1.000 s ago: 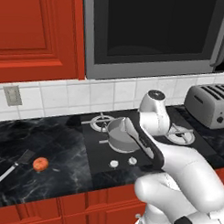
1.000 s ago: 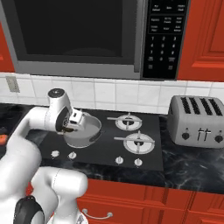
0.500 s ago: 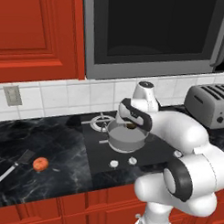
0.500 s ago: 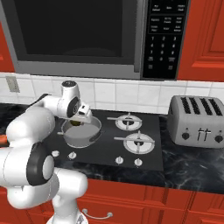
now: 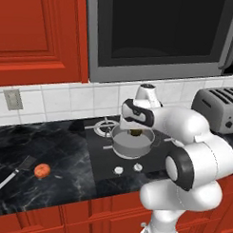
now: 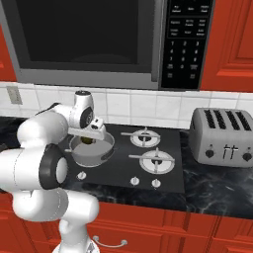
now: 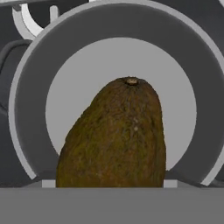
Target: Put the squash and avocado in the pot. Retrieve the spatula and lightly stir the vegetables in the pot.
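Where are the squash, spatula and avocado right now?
squash [image 5: 42,170]: left base view, middle of the orange lump on the counter.
spatula [image 5: 25,163]: left base view, dark blade end.
avocado [image 7: 116,138]: hand view, middle of its brown skin, over the pot.

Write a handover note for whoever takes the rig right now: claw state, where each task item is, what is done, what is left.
Claw: above the round grey metal pot on the front left burner, closed on the dark olive-brown avocado, which hangs over the pot's mouth.
Small orange-red squash: on the black marble counter, left of the stove.
Silver-handled spatula with dark blade: on the counter just left of the squash.
Done: avocado brought over the pot.
Left: release avocado, fetch squash, then stir with the spatula.
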